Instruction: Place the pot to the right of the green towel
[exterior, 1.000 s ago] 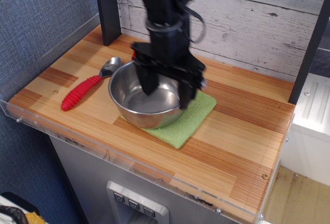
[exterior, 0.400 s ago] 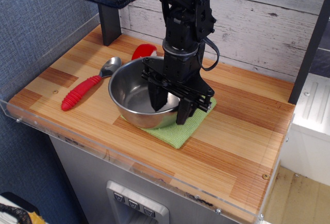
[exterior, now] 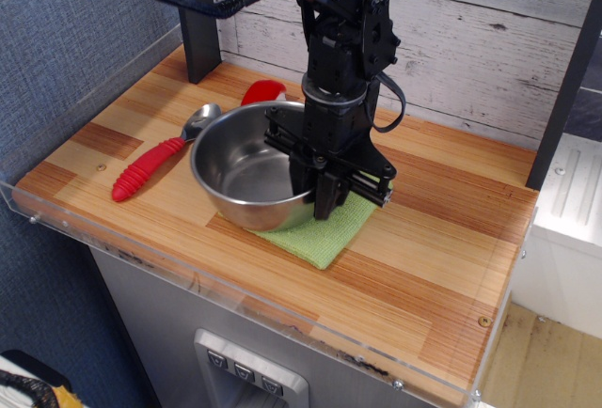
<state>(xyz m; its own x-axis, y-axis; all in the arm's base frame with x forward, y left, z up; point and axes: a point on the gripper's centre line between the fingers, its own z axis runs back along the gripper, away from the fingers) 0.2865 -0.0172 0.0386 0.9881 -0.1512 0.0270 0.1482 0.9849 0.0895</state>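
Note:
The shiny steel pot (exterior: 246, 171) sits on the left part of the green towel (exterior: 324, 234), covering most of it; only the towel's front and right corner show. My black gripper (exterior: 316, 196) comes down from above at the pot's right rim. Its fingers (exterior: 324, 203) are pinched together on that rim, one inside the pot and one outside. The pot looks slightly tilted, with its right side raised.
A red-handled metal spoon (exterior: 155, 165) lies left of the pot. A red object (exterior: 263, 92) shows behind the pot. A dark post (exterior: 195, 18) stands at the back left. A clear acrylic lip (exterior: 235, 290) runs along the front and left edges. Bare wood (exterior: 442, 239) lies right of the towel.
The fingers were spread over the pot, came down astride its right rim and have closed on it. The pot has shifted slightly left and tipped up on its right side.

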